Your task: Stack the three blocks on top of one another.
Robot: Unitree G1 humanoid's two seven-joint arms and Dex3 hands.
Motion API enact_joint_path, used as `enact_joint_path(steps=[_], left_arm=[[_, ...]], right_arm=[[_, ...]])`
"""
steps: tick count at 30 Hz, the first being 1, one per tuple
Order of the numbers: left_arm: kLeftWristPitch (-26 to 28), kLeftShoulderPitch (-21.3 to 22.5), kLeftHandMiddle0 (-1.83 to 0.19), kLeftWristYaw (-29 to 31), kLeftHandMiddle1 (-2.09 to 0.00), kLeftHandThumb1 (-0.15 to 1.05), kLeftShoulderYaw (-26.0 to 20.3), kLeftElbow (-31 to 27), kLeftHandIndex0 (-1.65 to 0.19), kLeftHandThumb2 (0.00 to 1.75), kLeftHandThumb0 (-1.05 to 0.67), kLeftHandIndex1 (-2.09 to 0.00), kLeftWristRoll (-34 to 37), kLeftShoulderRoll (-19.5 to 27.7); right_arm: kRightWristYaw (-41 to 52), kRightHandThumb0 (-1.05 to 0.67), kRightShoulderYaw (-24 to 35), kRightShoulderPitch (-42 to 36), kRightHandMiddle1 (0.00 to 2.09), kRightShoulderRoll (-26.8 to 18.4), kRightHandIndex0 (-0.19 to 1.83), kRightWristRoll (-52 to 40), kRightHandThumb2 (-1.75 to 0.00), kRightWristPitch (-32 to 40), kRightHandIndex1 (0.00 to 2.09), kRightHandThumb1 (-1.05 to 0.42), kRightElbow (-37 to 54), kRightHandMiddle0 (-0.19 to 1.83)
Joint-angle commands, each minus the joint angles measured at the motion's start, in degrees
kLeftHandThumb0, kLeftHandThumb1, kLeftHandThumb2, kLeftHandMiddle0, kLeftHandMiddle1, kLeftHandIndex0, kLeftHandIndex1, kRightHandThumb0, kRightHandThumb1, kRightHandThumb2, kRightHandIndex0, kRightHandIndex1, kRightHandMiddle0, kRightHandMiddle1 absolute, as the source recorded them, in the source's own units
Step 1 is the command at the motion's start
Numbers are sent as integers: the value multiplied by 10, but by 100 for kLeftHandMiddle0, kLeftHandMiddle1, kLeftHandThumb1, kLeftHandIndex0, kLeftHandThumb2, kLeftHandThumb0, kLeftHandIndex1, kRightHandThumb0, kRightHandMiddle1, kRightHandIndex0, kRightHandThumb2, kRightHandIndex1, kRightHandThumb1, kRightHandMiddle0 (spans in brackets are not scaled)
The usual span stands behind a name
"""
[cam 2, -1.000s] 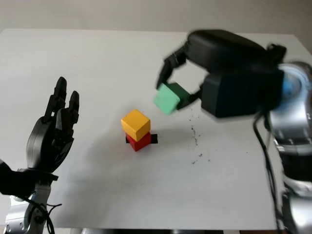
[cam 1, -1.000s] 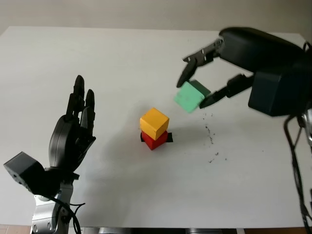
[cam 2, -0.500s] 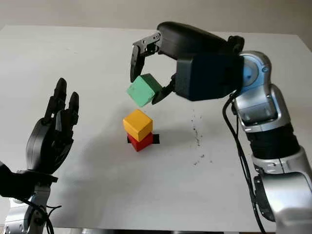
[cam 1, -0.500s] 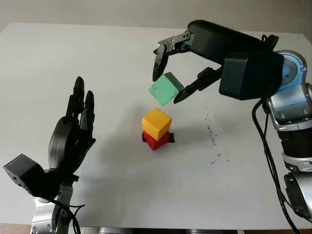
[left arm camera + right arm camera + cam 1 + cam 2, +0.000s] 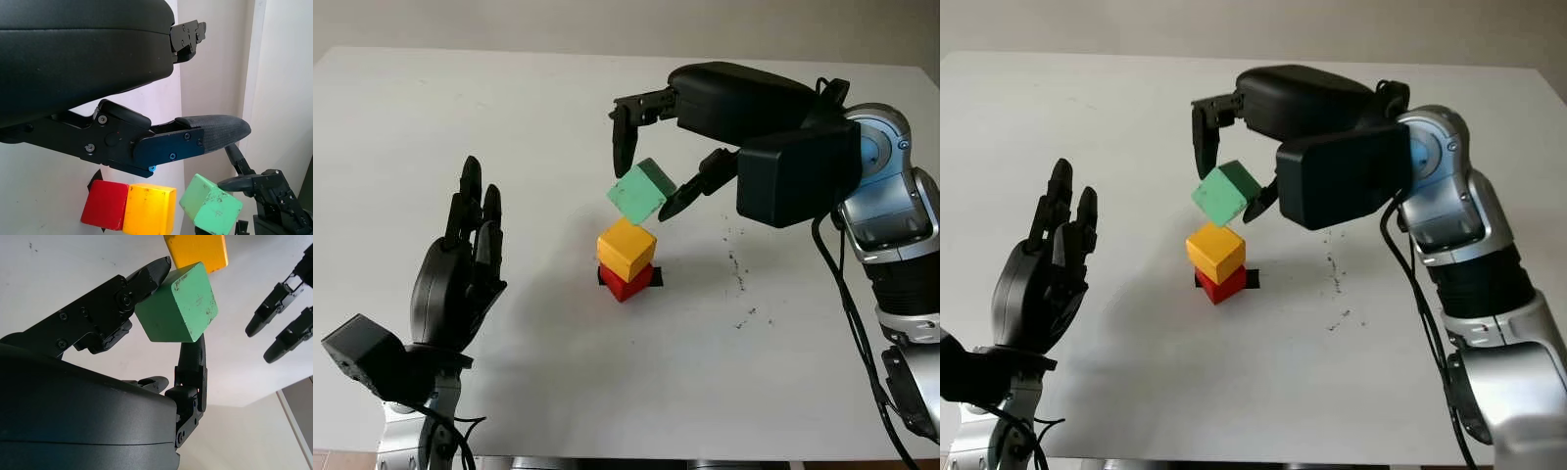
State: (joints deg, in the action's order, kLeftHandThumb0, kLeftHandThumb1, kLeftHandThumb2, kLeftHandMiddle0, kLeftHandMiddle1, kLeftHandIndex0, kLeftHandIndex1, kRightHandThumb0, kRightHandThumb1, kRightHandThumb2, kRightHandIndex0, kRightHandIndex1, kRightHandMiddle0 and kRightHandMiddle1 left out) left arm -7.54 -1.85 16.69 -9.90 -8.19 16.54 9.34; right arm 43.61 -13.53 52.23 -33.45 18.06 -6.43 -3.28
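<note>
Two blocks stacked mid-table, third one up in the air

The top block [image 5: 626, 249] sits on the bottom block [image 5: 626, 281], centre of the table [image 5: 558, 392]. The held block [image 5: 640, 191] hangs tilted just above them in the right hand [image 5: 646, 171]; left hand [image 5: 460, 274] is open, well off to the left.

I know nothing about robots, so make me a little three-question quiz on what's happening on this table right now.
1. True or false: the green block already sits flat on the yellow block.
2. Which hand grips the green block? A) left hand B) right hand
3. Fill in: the yellow block sits on the ___ block.

Key: 1. False; it is tilted, held just above the yellow one. 2. B; the left hand is open, raised over the white table. 3. Red.
</note>
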Motion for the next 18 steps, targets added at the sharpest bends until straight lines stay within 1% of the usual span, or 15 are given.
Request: enact_joint_path(steps=[1, 8, 18], left_arm=[[5, -8, 19, -1, 0, 105, 4, -14, 19, 59, -76, 0, -1, 0], [7, -3, 19, -2, 0, 105, 5, -10, 19, 57, -76, 0, -1, -2], [8, -4, 19, -10, 0, 105, 11, -13, 19, 57, -77, 0, -4, -6]], right_arm=[[13, -34, 3, 22, 149, -11, 41, -4, -5, 8, 2, -90, 9, 42], [41, -35, -4, 59, 141, -6, 43, 7, -5, 39, 4, -88, 1, 46], [54, -36, -24, 85, 143, 0, 46, 15, -5, 20, 6, -88, -10, 47]])
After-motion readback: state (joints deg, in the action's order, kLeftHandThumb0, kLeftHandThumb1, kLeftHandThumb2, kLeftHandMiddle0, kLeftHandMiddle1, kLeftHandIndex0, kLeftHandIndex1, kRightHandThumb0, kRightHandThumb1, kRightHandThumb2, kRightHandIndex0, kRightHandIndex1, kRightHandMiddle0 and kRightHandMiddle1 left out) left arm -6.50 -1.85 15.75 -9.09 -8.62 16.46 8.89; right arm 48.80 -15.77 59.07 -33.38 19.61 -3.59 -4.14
